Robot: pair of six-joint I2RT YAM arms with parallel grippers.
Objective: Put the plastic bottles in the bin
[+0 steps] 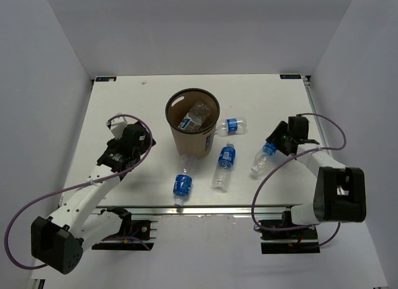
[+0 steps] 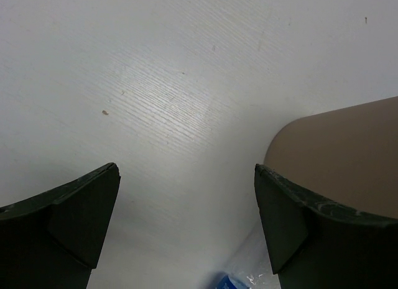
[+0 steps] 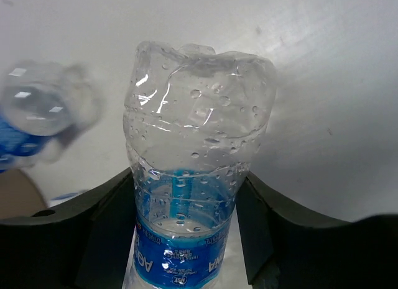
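The brown bin (image 1: 193, 140) stands mid-table with one clear bottle (image 1: 196, 114) lying inside it. Three blue-banded plastic bottles lie on the table: one (image 1: 234, 125) right of the bin, one (image 1: 224, 165) in front of it, one (image 1: 182, 182) near the front edge. Another bottle (image 1: 260, 160) (image 3: 199, 115) lies further right on the table. My right gripper (image 1: 272, 145) (image 3: 186, 196) is around its blue-banded middle, a pad against each side. My left gripper (image 1: 138, 140) (image 2: 186, 220) is open and holds nothing, well above bare table left of the bin (image 2: 336, 152).
The white table (image 1: 124, 102) is walled by white panels at the back and both sides. In the left wrist view a blue-banded bottle (image 2: 239, 280) peeks in at the bottom edge. A blurred bottle (image 3: 37, 115) and a corner of the bin (image 3: 15, 192) show left of the right gripper.
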